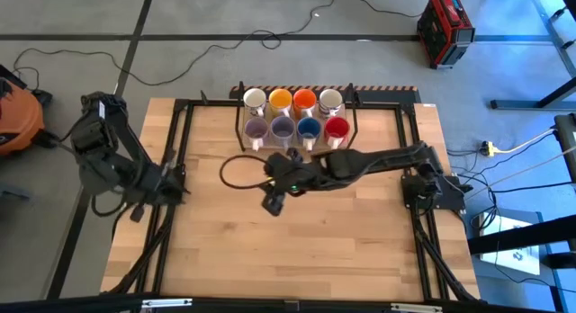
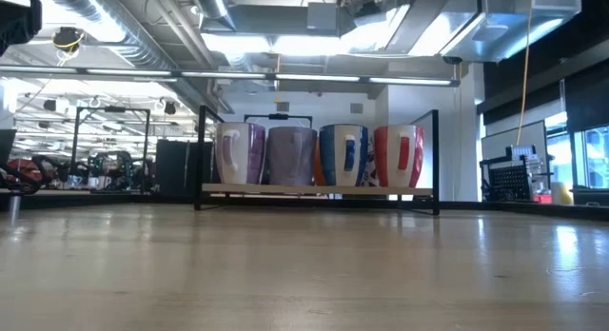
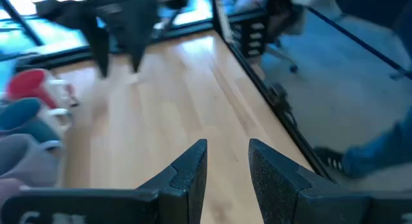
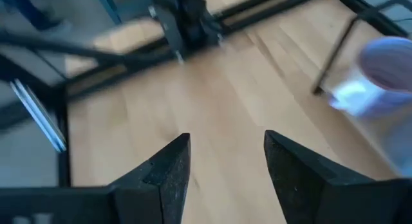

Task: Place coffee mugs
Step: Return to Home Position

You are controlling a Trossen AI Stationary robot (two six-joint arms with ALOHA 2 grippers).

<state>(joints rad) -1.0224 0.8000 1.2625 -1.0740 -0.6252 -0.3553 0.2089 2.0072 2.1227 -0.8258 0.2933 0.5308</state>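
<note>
Open wood of the table [image 1: 297, 250] runs wide in front of the rack [image 2: 314, 189], out to the black edge rails. The right gripper [image 1: 273, 203] hangs just before the rack, fingers parted and holding nothing. The left gripper [image 1: 171, 183] sits well off to the rack's left, released too. On the rack, eight mugs [image 1: 309, 128] stand upright, mouths up, in two rows of four.

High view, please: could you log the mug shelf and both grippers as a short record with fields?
Shelf: black-framed rack at the table's far edge
Back row: cream mug, yellow-orange mug, orange-red mug, white mug
Front row: purple mug, pale purple mug, blue mug, red mug
Right gripper: open, empty, over the table before the shelf
Left gripper: open, empty, by the table's left edge
</note>
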